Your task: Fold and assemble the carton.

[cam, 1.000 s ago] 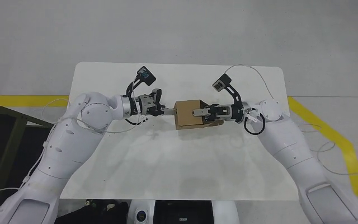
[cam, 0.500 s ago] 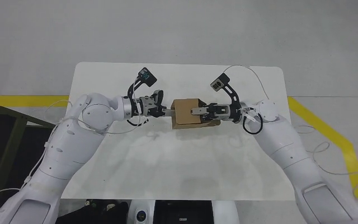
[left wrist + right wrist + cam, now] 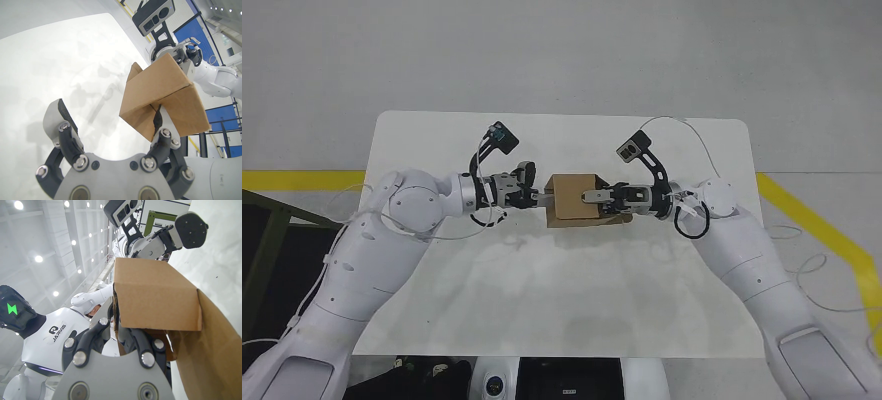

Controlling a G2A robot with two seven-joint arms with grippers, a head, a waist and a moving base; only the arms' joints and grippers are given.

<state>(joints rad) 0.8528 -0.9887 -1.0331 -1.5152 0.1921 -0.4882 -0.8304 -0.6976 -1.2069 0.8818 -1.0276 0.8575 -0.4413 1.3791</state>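
Carton (image 3: 573, 195): brown cardboard, just above the middle of the top view, lying lengthwise between the two pincers, over the white counter (image 3: 542, 290).
Contact with counter: underside hidden; cannot tell whether resting or raised.
Left pincer (image 3: 541, 198): spread wide at the left end of the carton as the top view frames it.
Left pincer fingers: one finger (image 3: 157, 121) pressed at the seam between the end flaps, its tip lost in the slit. The other finger (image 3: 54, 113) is free, well apart from the cardboard, above bare counter.
Right pincer (image 3: 594, 197): narrow, clamped on a carton wall at the right end in the top view.
Right pincer fingers: outer finger (image 3: 104, 313) against the outside of the wall. The inner one is mostly hidden behind the cardboard.
Loose flap (image 3: 208, 342): hanging open from the end at the right pincer, cut off by the frame edge in the right wrist view. In the top view, a thin brown strip just below and right of the carton body.
End at the right pincer: shaded; lie of the inner flaps hard to make out.
Far faces: bottom and rear sides hidden behind the carton's own body.
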